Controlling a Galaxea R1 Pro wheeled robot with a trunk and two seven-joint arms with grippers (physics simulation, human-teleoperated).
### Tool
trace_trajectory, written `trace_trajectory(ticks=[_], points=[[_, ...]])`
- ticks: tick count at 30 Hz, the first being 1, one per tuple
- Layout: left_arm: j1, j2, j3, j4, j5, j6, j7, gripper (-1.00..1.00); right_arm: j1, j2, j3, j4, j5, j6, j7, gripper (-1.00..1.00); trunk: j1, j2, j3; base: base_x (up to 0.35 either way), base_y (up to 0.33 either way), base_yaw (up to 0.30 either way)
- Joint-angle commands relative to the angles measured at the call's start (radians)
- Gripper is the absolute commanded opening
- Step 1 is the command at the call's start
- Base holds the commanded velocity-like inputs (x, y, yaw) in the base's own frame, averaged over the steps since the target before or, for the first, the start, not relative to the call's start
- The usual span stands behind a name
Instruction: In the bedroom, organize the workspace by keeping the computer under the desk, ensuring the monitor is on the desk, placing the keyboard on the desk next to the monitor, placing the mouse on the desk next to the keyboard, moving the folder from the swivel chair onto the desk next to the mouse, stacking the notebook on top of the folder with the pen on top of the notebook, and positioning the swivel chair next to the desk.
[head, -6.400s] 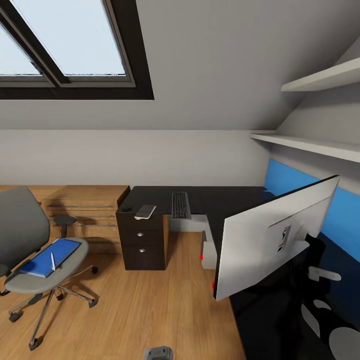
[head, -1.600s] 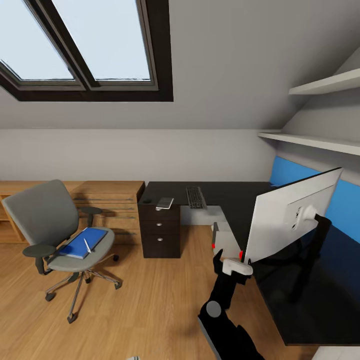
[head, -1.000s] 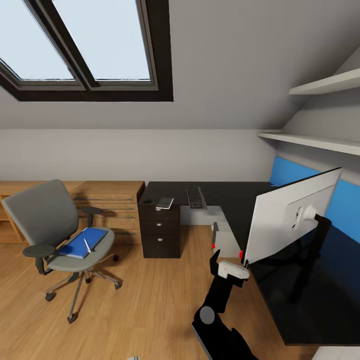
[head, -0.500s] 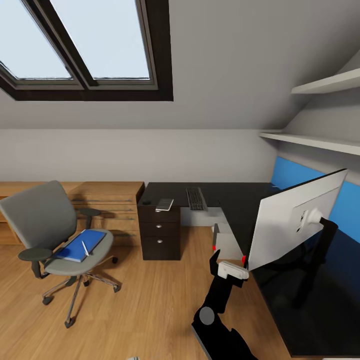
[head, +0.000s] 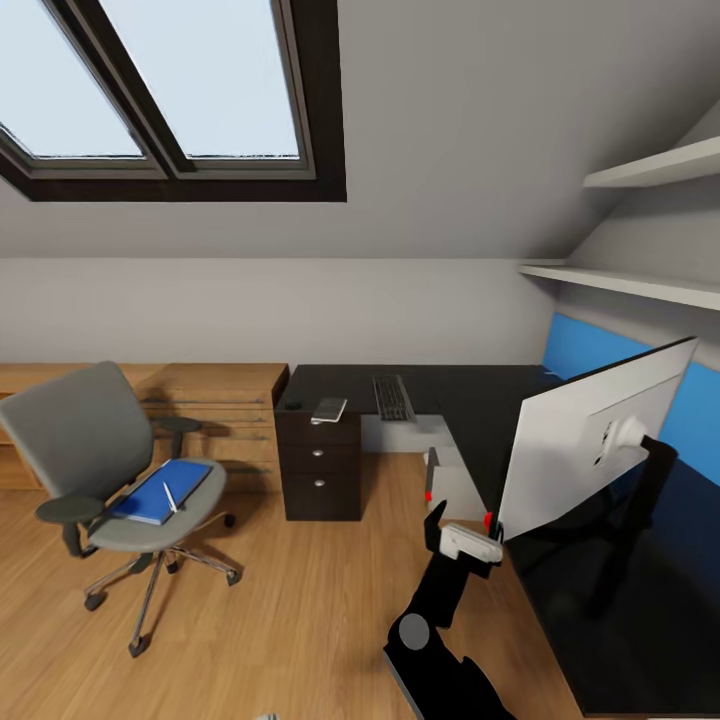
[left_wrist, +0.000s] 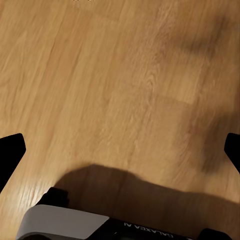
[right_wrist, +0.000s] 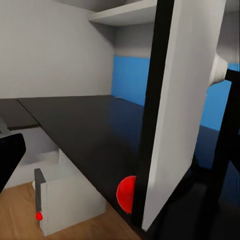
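Black jaw tips stand spread wide over bare wood floor in the left wrist view. The right gripper sits at the monitor's lower corner on the tabletop; jaw state unclear. Its wrist view adds the computer beneath. Head view: folder on swivel chair.

The glossy black L-shaped tabletop fills the right of the frame, carrying the keyboard, notebook, mouse and monitor. At lower left, the wood floor bears the swivel chair.
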Motion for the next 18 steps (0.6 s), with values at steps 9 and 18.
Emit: trace_trajectory(ticks=[9, 18], points=[[-0.001, 0.001, -0.006, -0.002, 0.006, -0.013, 0.008, 1.0, -0.001, 0.0, -0.002, 0.001, 0.001, -0.005, -0.034, 1.0, 0.0, -0.001, -0.001, 0.133, 0.0, 0.0], [-0.001, 0.001, -0.006, -0.002, 0.007, -0.019, 0.008, 1.0, -0.001, 0.0, -0.004, 0.001, 0.001, -0.002, -0.046, 1.0, 0.0, -0.001, -0.001, 0.018, 0.0, 0.0]])
